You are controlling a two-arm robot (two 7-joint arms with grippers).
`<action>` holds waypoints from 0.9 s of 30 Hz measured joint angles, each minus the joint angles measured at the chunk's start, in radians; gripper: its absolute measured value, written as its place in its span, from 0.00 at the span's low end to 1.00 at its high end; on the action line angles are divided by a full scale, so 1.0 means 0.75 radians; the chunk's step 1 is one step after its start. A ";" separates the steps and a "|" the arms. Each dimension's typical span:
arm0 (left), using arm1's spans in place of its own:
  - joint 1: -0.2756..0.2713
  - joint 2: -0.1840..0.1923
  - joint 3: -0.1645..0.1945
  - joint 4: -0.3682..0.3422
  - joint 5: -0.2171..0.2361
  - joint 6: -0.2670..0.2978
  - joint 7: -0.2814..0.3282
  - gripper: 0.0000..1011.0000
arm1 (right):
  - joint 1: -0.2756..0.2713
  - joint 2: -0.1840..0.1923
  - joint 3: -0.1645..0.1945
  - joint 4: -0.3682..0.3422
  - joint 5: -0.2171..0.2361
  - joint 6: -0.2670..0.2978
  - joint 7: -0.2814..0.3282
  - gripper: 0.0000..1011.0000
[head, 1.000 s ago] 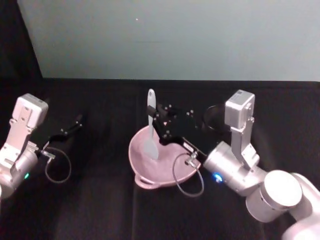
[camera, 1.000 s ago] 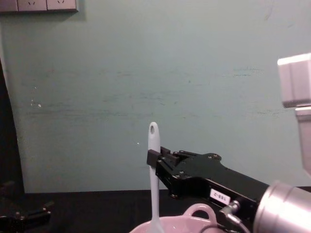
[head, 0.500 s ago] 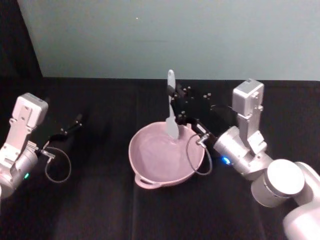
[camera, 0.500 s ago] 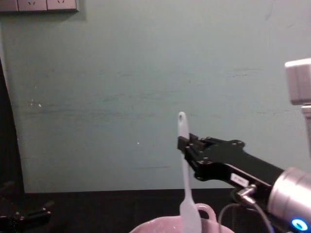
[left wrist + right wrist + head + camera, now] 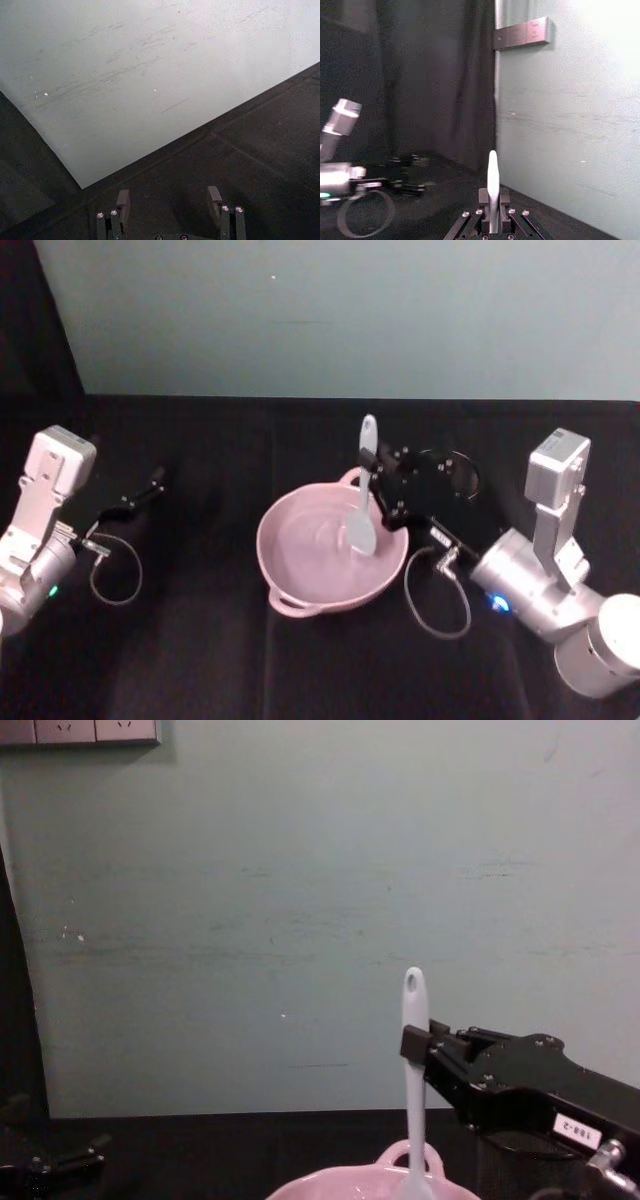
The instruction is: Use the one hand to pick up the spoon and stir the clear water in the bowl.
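The pale pink bowl sits mid-table with water in it, and its rim peeks up in the chest view. The white spoon stands nearly upright with its head down inside the bowl's right half. My right gripper is shut on the spoon's handle just below the holed tip, reaching in from the right. The chest view shows the spoon clamped by the right gripper. In the right wrist view the spoon rises from between the closed fingers. My left gripper rests open at the far left, well away from the bowl.
A black wire-mesh cup stands just behind and right of the bowl, close to my right gripper, and appears as the mesh cup in the chest view. Cable loops hang by each wrist. A pale green wall backs the black table.
My right gripper has carried the spoon from the bowl's left side, up toward the far rim, and down to the right, where its head now sits inside the bowl. The left arm has not moved.
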 joint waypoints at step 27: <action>0.000 0.000 0.000 0.000 0.000 0.000 0.000 1.00 | 0.170 -0.149 -0.094 0.251 -0.146 -0.118 -0.115 0.12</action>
